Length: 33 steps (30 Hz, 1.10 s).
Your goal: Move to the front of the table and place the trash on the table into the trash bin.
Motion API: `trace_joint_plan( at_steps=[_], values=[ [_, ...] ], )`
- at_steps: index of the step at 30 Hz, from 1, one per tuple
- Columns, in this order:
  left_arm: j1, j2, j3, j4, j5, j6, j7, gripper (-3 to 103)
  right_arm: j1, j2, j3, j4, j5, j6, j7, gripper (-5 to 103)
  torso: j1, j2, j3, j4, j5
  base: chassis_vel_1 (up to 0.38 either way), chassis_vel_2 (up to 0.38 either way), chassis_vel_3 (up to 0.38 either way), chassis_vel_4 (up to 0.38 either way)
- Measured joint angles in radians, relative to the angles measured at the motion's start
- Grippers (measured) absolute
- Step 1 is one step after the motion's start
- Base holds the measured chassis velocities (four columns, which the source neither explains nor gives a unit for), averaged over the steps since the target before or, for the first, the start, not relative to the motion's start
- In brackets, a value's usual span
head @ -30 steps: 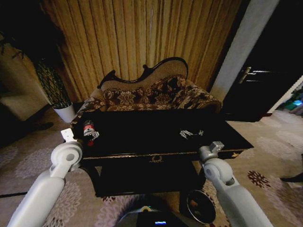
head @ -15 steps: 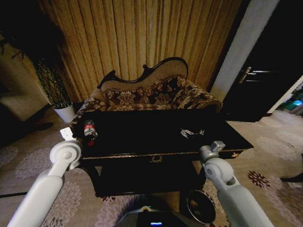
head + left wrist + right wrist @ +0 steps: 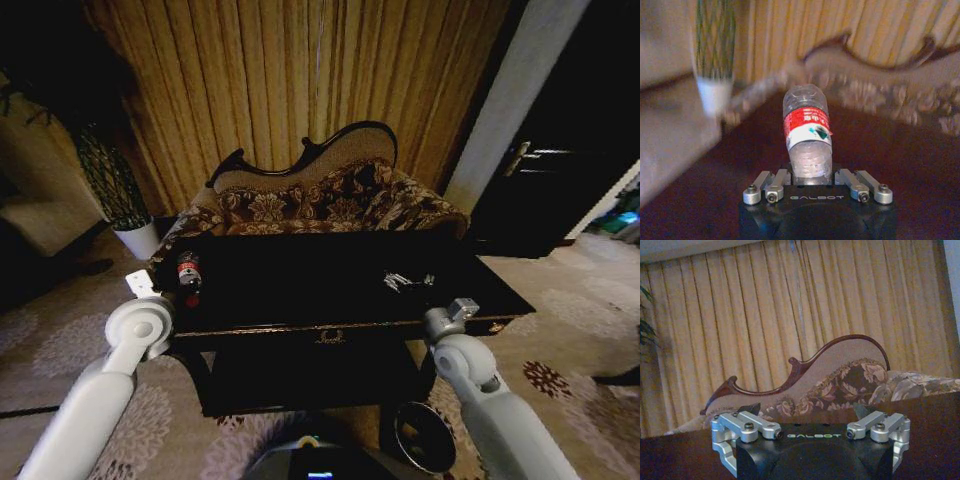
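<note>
Fingers of the left gripper (image 3: 812, 172) sit closed around the neck of a clear plastic bottle (image 3: 807, 135), which stands up out of the jaws with its red label facing the wrist camera. From the head view that bottle (image 3: 187, 270) is at the left end of the table (image 3: 300, 285), near its front edge, with the left arm's joint just before it. The right gripper (image 3: 812, 432) hovers level with the tabletop at the right front; its metal fingers (image 3: 747, 427) are spread wide apart and hold nothing.

Above the glossy black tabletop, toward the right, are the right gripper's silver fingers (image 3: 408, 282), well apart from the bottle. A thin gold trim runs along the table's front edge, a gold emblem (image 3: 330, 337) marks the middle of the front, and a lower shelf sits in shadow beneath. On the patterned carpet (image 3: 560, 330) by the table's right front leg stands the round dark trash bin (image 3: 422, 437), its black inside open to view, just beside the right arm.

Behind the table is a floral sofa (image 3: 320, 200) with a curved dark frame, backed by tall golden curtains (image 3: 300, 70). A plant in a white pot (image 3: 138, 238) stands to the left, and a dark door (image 3: 560, 150) is at the right.
</note>
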Motion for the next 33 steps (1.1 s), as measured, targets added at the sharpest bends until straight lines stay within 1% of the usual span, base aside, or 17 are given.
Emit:
trace_joint_plan(
  at_steps=[1,2,3,4,6,7,8,10,11,13,17,18,20,22,25,30,33],
  values=[
    [0.007,0.003,-0.006,0.0,0.044,-0.009,0.039,33,-0.001,-0.003,0.0,0.008,0.004,-0.002,0.003,100,0.0,0.0,0.0,0.0002,-0.0001,0.0,0.0,0.0,0.0],
    [0.021,0.015,-0.021,0.0,0.163,-0.045,0.14,33,-0.006,-0.015,0.001,0.03,0.014,-0.006,0.009,100,0.0,0.0,0.0,0.0002,-0.0001,0.0,0.0,0.0,0.0],
    [0.026,0.021,-0.028,0.0,0.214,-0.065,0.191,33,-0.007,-0.022,0.0,0.041,0.022,-0.007,0.013,100,0.0,0.0,0.0,0.0,0.0,0.0,0.0,0.0,0.0],
    [0.026,0.021,-0.028,0.0,0.214,-0.065,0.191,33,-0.007,-0.022,0.0,0.041,0.022,-0.007,0.013,100,0.0,0.0,0.0,0.0,0.0,0.0,0.0,0.0,0.0],
    [0.031,0.042,-0.043,-0.005,0.318,-0.127,0.326,33,-0.001,-0.054,-0.009,0.083,0.081,-0.011,0.049,100,0.0,0.0,0.0,-0.0001,0.0001,0.0,0.0,0.0,0.0],
    [0.031,0.053,-0.046,-0.006,0.35,-0.157,0.368,33,0.003,-0.072,-0.011,0.099,0.111,-0.013,0.061,100,0.0,0.0,0.0,-0.0001,0.0003,0.0,0.0,0.0,0.0],
    [0.031,0.053,-0.046,-0.006,0.35,-0.157,0.368,33,0.003,-0.072,-0.011,0.099,0.111,-0.013,0.061,100,0.0,0.0,0.0,-0.0001,0.0003,0.0,0.0,0.0,0.0],
    [0.031,0.08,-0.055,-0.006,0.424,-0.226,0.48,33,0.011,-0.127,-0.011,0.14,0.193,-0.022,0.072,100,0.0,0.0,0.0,-0.0001,0.0001,0.0,0.0,0.0,0.0],
    [0.031,0.08,-0.055,-0.006,0.424,-0.226,0.48,33,0.011,-0.127,-0.011,0.14,0.193,-0.022,0.072,100,0.0,0.0,0.0,-0.0001,0.0001,0.0,0.0,0.0,0.0],
    [0.025,0.125,-0.069,-0.023,0.45,-0.275,0.581,33,0.02,-0.199,-0.008,0.182,0.281,-0.033,0.074,100,0.0,0.0,0.0,0.0001,0.0,0.0,0.0,0.0,0.0],
    [0.011,0.156,-0.069,-0.031,0.451,-0.303,0.632,33,0.032,-0.24,-0.007,0.199,0.333,-0.039,0.072,100,0.0,0.0,0.0,0.0,0.0002,0.0,0.0,0.0,0.0],
    [-0.019,0.194,-0.052,-0.031,0.451,-0.344,0.689,33,0.059,-0.293,-0.013,0.215,0.41,-0.047,0.071,100,0.0,0.0,0.0,0.0,0.0002,0.0,0.0,0.0,0.0],
    [-0.077,0.235,-0.002,-0.015,0.45,-0.405,0.748,33,0.096,-0.347,-0.032,0.227,0.499,-0.052,0.069,100,0.0,0.0,0.0,-0.0001,0.0002,0.0,0.0,0.0,0.0],
    [-0.109,0.25,0.028,-0.002,0.452,-0.434,0.773,33,0.111,-0.364,-0.042,0.231,0.537,-0.053,0.067,100,0.0,0.0,0.0,0.0,0.0005,0.0,0.0,0.0,0.0],
    [-0.224,0.277,0.145,0.049,0.459,-0.495,0.839,33,0.163,-0.401,-0.063,0.235,0.662,-0.054,0.022,100,0.0,0.0,0.0,-0.0003,0.0001,0.0,0.0,0.0,0.0],
    [-0.29,0.289,0.237,0.067,0.459,-0.509,0.855,33,0.21,-0.411,-0.075,0.221,0.729,-0.054,-0.008,100,0.0,0.0,0.0,-0.0001,0.0003,0.0,0.0,0.0,0.0],
    [-0.351,0.296,0.346,0.055,0.463,-0.524,0.859,33,0.274,-0.423,-0.085,0.203,0.802,-0.054,-0.042,100,0.0,0.0,0.0,0.0,0.0001,0.0,0.0,0.0,0.0]
  ],
)
